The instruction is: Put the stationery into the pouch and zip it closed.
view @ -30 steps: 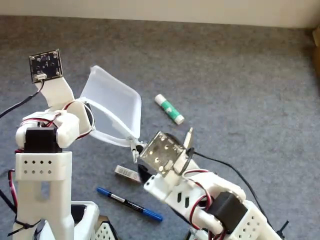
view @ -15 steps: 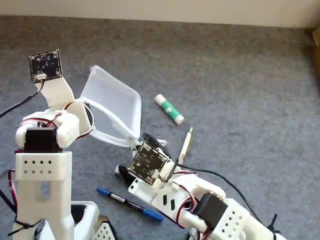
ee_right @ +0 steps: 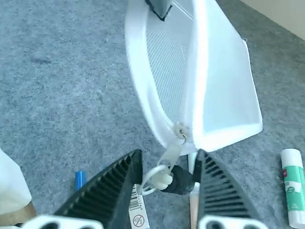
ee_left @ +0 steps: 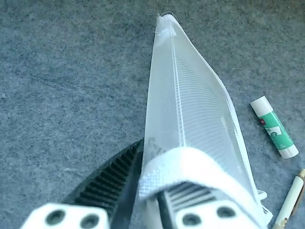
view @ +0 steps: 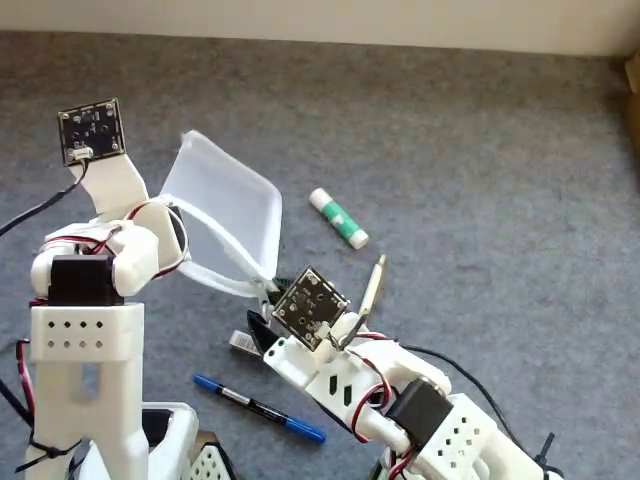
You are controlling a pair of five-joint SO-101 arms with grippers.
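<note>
A white mesh pouch [view: 222, 210] hangs open above the carpet, and my left gripper [ee_left: 150, 186] is shut on its rim. The same pouch [ee_right: 190, 81] faces my right gripper [ee_right: 164, 186], which is open just in front of the corner with the zipper pull [ee_right: 167, 160]; the pull lies between the fingers, untouched. A green-and-white glue stick [view: 338, 218] lies to the pouch's right. A beige pen [view: 372, 285] rests beside the right arm's wrist. A blue pen [view: 258, 408] and a small barcoded eraser [view: 245, 343] lie nearer the front.
Grey carpet covers the floor. The left arm's white base [view: 85, 370] stands at the front left, with cables beside it. A pale wall edge [view: 400, 20] runs along the back. Open carpet extends to the right and the rear.
My right arm has swung left and turned its wrist, bringing its open fingers up to the pouch's zipper corner. The left arm, pouch and loose items stayed put.
</note>
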